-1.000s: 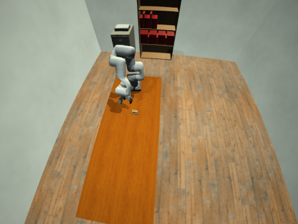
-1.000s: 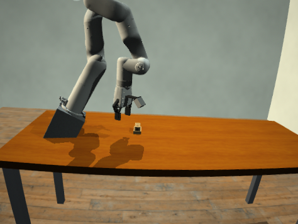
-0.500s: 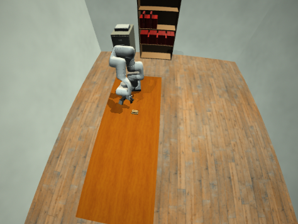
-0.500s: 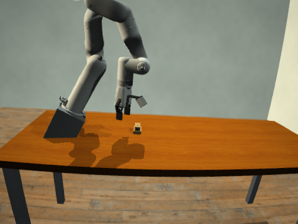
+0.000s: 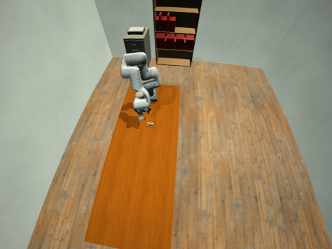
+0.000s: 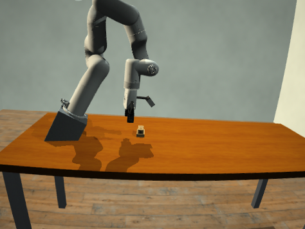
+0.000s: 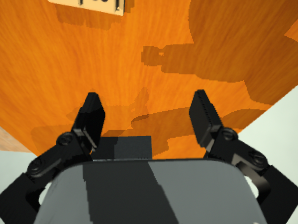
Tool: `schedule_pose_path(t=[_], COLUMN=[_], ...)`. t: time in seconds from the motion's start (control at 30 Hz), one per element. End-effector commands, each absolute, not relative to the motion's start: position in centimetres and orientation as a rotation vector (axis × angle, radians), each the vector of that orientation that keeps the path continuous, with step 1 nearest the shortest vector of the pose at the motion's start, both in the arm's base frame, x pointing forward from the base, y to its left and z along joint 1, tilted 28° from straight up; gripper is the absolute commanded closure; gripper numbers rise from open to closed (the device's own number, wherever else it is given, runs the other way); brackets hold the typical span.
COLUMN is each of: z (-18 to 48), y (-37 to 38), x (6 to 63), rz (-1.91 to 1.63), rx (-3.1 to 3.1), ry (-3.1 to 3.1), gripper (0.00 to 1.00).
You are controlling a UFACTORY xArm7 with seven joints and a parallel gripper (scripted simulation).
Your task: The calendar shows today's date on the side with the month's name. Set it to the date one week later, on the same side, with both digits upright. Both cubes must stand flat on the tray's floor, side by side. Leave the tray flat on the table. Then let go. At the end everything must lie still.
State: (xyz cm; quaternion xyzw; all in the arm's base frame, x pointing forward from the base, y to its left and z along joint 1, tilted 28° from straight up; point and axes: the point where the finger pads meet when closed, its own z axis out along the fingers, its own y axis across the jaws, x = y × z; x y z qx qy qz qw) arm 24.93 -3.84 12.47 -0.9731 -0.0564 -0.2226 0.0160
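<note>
The small block calendar [image 6: 140, 131], a pale tray with pale cubes in it, stands on the orange table. It also shows in the overhead view [image 5: 150, 124], too small to read. In the wrist view only the near edge of its pale tray with a bit of the cubes [image 7: 90, 6] shows at the top left, with the digits cut off. My gripper [image 6: 130, 116] hangs above the table, a little to the left of the calendar and apart from it. Its fingers stand wide open with nothing between them.
The arm's dark base [image 6: 65, 127] stands on the table's left part. A bookshelf [image 5: 176, 31] and a filing cabinet [image 5: 137, 42] stand against the far wall, off the table.
</note>
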Motion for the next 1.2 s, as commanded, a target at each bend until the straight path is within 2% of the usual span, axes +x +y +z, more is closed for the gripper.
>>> schedule_pose_path(t=[0.0,0.67,1.13,1.17], z=[12.8,14.2,15.8,15.8], y=[-3.5,-1.4,1.1,1.1], x=[25.5,28.2,30.6,30.6], rz=[-0.689,-0.693,-0.676,-0.676], rx=[-3.029,-2.855,-2.484,-2.484], ry=[-0.445,-1.496,-2.256,-2.256], gripper=[0.00,0.00,0.00,0.53])
